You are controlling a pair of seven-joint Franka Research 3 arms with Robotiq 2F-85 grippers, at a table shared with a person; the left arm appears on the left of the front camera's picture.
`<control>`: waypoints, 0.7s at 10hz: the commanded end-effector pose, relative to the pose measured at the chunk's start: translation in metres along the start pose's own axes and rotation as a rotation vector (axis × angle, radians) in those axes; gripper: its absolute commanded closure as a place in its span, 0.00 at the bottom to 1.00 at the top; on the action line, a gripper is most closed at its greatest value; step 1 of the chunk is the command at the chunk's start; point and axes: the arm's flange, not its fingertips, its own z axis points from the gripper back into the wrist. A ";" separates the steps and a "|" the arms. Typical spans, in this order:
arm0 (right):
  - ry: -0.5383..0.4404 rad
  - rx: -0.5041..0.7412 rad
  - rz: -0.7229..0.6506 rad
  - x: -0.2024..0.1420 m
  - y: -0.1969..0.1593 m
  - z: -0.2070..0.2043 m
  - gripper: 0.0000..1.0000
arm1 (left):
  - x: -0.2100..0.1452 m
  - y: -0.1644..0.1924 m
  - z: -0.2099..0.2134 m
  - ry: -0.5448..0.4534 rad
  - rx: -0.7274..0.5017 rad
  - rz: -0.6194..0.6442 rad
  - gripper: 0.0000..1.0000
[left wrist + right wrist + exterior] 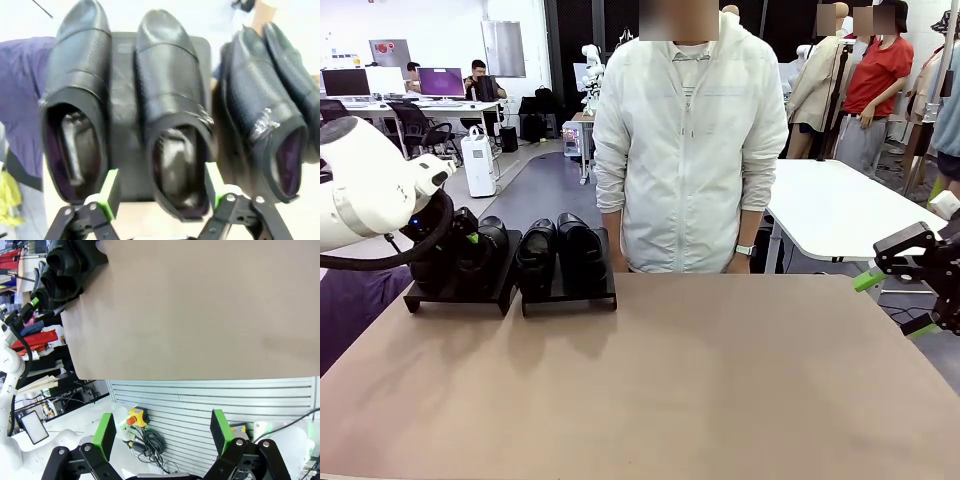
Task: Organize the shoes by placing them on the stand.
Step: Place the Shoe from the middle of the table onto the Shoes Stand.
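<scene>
left wrist view: left gripper (162, 192) jaws spread open around the heel of one shoe (172, 115) on the stand (122, 150). front view: right gripper (892, 303) open, far right of the tabletop (670, 390).

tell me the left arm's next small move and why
Probably lift the left gripper straight back from the shoe. Its green pads stand apart on either side of the heel, and all four shoes already sit on the stands, so nothing seems left to grip.
</scene>
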 end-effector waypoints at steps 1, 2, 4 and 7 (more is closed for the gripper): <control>0.006 0.034 0.023 0.002 0.001 0.001 0.00 | -0.014 -0.005 0.050 0.115 -0.120 -0.044 0.00; 0.006 0.034 0.023 0.002 0.001 0.001 0.00 | -0.016 -0.010 0.087 0.168 -0.150 -0.104 0.00; 0.006 0.034 0.023 0.002 0.001 0.001 0.00 | -0.010 -0.002 0.150 0.411 -0.346 -0.126 0.00; 0.006 0.034 0.023 0.002 0.001 0.001 0.00 | -0.075 0.006 0.222 0.502 -0.361 -0.097 0.00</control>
